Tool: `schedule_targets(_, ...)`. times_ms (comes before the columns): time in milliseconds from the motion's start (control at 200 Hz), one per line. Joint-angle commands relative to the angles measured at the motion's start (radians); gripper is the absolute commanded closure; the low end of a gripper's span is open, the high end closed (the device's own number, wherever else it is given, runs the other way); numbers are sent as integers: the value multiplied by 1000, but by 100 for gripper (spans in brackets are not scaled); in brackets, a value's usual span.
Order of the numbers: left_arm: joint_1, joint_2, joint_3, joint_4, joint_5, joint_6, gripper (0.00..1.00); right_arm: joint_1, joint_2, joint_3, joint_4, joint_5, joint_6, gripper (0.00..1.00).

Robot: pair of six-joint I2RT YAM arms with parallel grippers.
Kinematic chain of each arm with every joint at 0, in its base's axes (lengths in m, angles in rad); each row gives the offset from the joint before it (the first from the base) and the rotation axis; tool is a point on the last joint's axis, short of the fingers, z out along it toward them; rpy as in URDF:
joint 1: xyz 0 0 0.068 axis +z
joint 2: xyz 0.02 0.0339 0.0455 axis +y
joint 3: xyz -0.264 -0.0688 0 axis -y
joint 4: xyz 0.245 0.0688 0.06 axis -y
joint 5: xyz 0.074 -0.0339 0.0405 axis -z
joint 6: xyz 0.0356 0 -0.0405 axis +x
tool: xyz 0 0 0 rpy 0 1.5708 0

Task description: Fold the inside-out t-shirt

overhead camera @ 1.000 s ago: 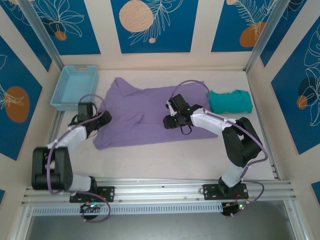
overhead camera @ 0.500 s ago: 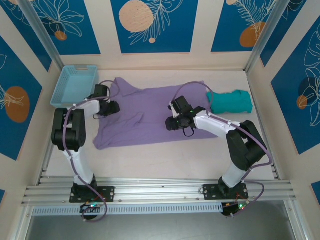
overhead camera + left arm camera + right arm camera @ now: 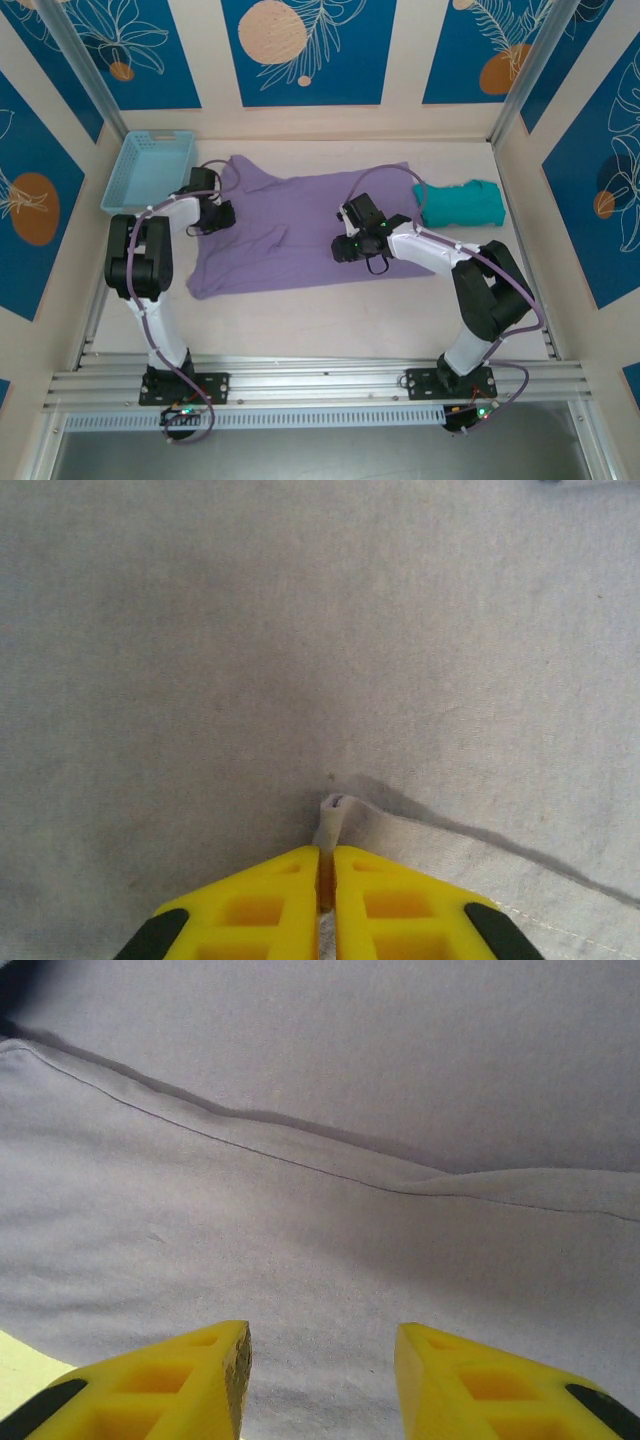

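The purple t-shirt lies spread flat on the table, its near edge just beside the blue basket. My left gripper sits on the side of the shirt nearest the basket. Its fingers are pressed together, with a small raised fold of the fabric pinched between their tips. My right gripper is over the part of the shirt farther from the basket. Its fingers are partway apart and grip nothing, and a seam crosses the cloth below them. Beyond the shirt, well away from the basket, lies a bunched green garment.
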Motion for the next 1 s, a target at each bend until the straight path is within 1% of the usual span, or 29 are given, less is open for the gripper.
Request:
schedule_targets(0, -1, -6, 30, -28, -27, 10, 91, -3, -4, -10, 0, -4, 18, 57)
schedule_targets(215, -1, -52, 45, -50, -89, 29, 98, -4, -8, -16, -3, -2, 20, 57)
schedule_targets(415, 4, -106, 41, -55, -164, 47, 99, -6, -19, -21, -10, 9, 13, 57)
schedule_targets(545, 13, -100, 41, -45, -176, 43, 99, -6, -17, -22, -11, 8, 14, 56)
schedule_targets(630, 17, -76, 50, -39, -181, 42, 91, -7, -16, -25, -11, 7, 13, 57)
schedule_targets(765, 22, -19, 94, -62, -191, 48, 83, -10, -21, -20, -34, 23, 12, 57)
schedule_targets(820, 25, -13, 108, -71, -208, 49, 77, -15, -35, -18, -54, 46, 10, 56)
schedule_targets(925, 24, -54, 99, -74, -228, 45, 60, -51, -77, -27, -98, 81, 18, 54)
schedule_targets(995, 20, -124, 57, -61, -193, 19, 54, -99, -120, -52, -109, 82, 31, 49)
